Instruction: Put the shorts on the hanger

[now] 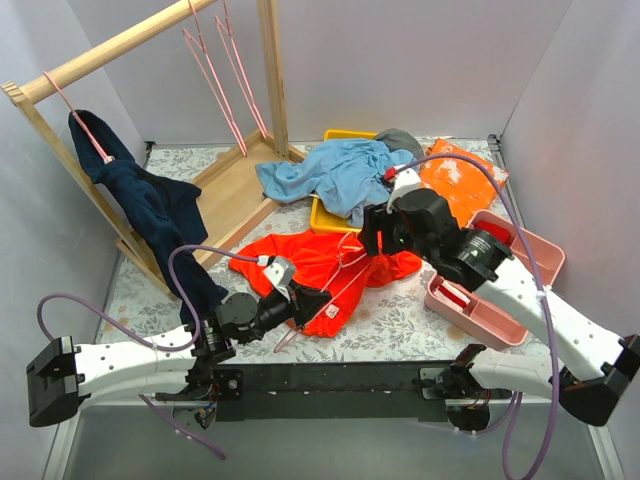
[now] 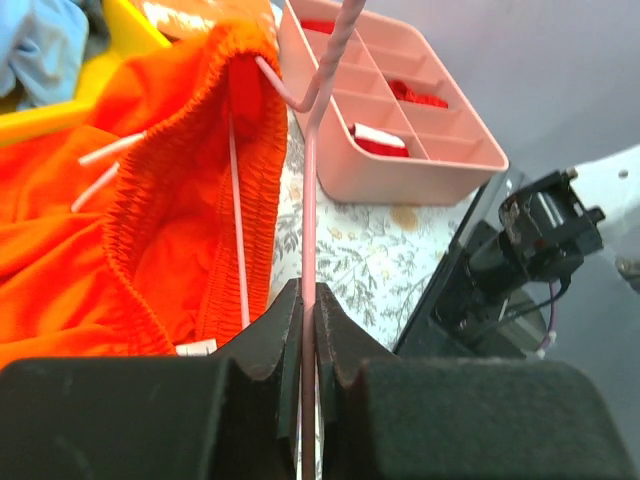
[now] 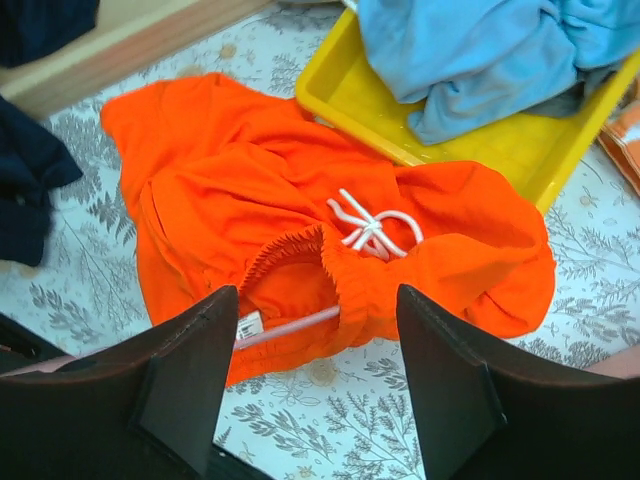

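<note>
The orange-red shorts [image 1: 325,262] lie crumpled on the flowered table in front of the yellow tray. My left gripper [image 1: 316,301] is shut on a thin pink hanger [image 2: 309,200]. The hanger's wire runs into the shorts' open waistband [image 2: 170,190], and its hook sticks up past the waistband. My right gripper [image 1: 374,238] is open and empty. It hovers over the waistband and white drawstring [image 3: 372,226] of the shorts [image 3: 240,180], and a pink hanger rod [image 3: 290,328] shows between its fingers [image 3: 190,360].
A yellow tray [image 1: 322,215] holds a light blue garment [image 1: 335,175]. An orange speckled packet [image 1: 460,180] and a pink compartment tray [image 1: 480,315] are on the right. At the left, a wooden rack [image 1: 110,50] carries pink hangers [image 1: 235,75] and a navy garment [image 1: 150,215].
</note>
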